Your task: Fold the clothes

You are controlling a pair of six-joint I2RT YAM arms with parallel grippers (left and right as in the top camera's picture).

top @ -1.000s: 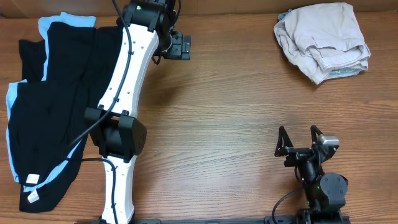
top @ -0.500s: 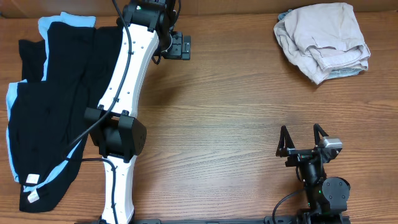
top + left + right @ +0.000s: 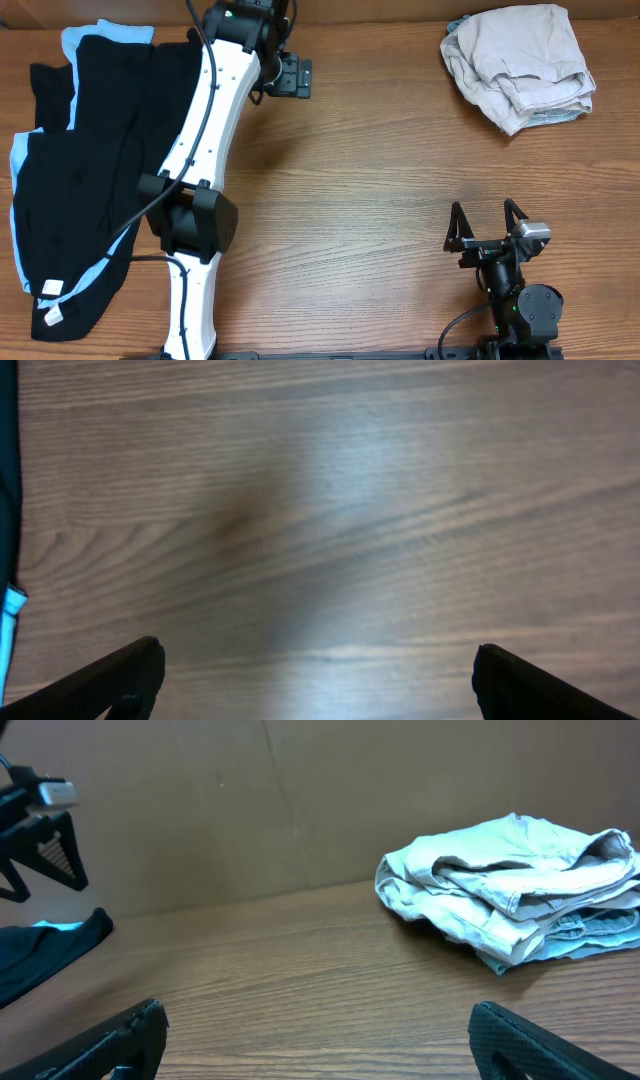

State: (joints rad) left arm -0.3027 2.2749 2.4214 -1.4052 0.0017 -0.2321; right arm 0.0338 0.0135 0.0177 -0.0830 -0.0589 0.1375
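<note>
Since neither arm has anything in hand, I'd call this the very start of a fold, just picking which piece to go for. My left gripper (image 3: 293, 75) hangs with its jaws spread wide over the bare brown wood-grain table (image 3: 330, 510), nothing between them. The flat pile of black garments with light-blue trim (image 3: 80, 170) lies just off to its left, with an edge peeking into the left wrist view. My right gripper (image 3: 483, 222) is parked near its base, jaws wide apart too and empty. From its wrist view, the crumpled pale grey garment sits ahead of it and to the right, well apart, and a bit of pale blue denim (image 3: 590, 935) pokes out underneath it. I'm guessing the next move is to reach out to the pale grey heap, pinch one edge or the waistband, and drag it to the open middle so it can be spread flat. Bunched up like that, grabbing both layers is the risk.
</note>
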